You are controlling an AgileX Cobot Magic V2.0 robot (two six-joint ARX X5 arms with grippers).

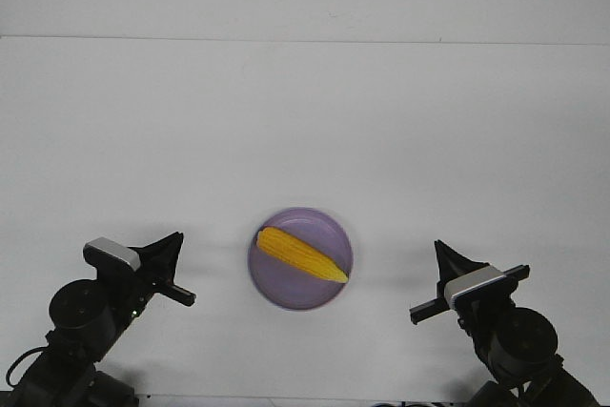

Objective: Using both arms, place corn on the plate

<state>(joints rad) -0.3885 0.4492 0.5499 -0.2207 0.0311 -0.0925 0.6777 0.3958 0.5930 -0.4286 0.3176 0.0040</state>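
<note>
The corn [301, 254], a yellow-orange cob with its pale point toward the right, lies at a slant inside the lavender-purple plate [276, 295] near the table's front middle. My left gripper [174, 240] hovers left of the plate, clear of it, its black fingers together in a single point and holding nothing. My right gripper [441, 249] hovers right of the plate, also clear of it, fingers together and empty. Both grippers are raised near the front edge.
The white table [305, 121] stretches back to a pale wall. Nothing other than the plate and corn shows on it. Both arm bases sit at the bottom corners.
</note>
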